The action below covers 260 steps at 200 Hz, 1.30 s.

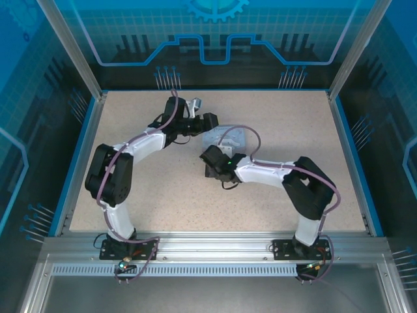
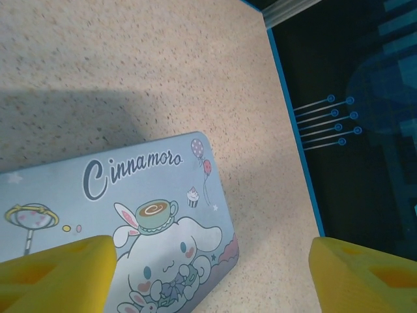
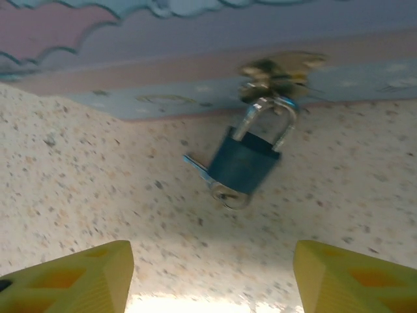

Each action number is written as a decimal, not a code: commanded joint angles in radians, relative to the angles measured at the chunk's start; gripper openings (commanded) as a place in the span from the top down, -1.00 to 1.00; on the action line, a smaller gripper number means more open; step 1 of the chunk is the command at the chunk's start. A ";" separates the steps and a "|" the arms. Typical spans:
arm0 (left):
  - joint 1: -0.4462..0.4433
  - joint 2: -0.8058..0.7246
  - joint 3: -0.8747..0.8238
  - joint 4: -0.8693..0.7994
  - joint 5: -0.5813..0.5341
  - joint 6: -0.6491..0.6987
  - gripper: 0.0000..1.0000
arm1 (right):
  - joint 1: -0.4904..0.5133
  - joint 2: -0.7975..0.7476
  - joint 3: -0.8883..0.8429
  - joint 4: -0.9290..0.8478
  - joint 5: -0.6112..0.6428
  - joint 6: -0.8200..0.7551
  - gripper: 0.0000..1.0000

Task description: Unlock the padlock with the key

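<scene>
The padlock (image 3: 244, 166) has a teal body and lies on the speckled table. Its silver shackle (image 3: 270, 120) is hooked through the brassy clasp (image 3: 273, 73) on the tin's side, and its keyhole end faces me. A thin bluish metal sliver, apparently the key (image 3: 194, 163), pokes out from under the padlock's lower left. My right gripper (image 3: 212, 280) is open a short way in front of the padlock, with bare table between its yellow fingers. My left gripper (image 2: 208, 280) is open over the tin's corner, and its left finger (image 2: 55, 274) overlaps the lid.
The pale blue cartoon tin (image 2: 130, 208) lies flat mid-table (image 1: 225, 139) between both wrists. A blue rim (image 2: 293, 130) bounds the table on that side, with a dark wall panel beyond. Speckled table (image 1: 293, 124) spreads around the arms.
</scene>
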 commanded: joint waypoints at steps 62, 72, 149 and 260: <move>0.000 0.116 0.080 0.109 0.152 -0.109 -0.50 | -0.002 0.108 0.105 -0.080 0.127 0.085 -0.09; -0.002 0.128 0.089 0.112 0.166 -0.117 -0.49 | -0.004 0.116 0.109 -0.077 0.124 0.088 -0.08; -0.005 0.176 0.084 0.138 0.158 -0.141 -0.47 | -0.022 0.179 0.152 -0.068 0.144 0.083 0.04; -0.004 0.199 0.071 0.132 0.149 -0.142 -0.45 | -0.036 0.206 0.155 -0.017 0.197 0.042 0.15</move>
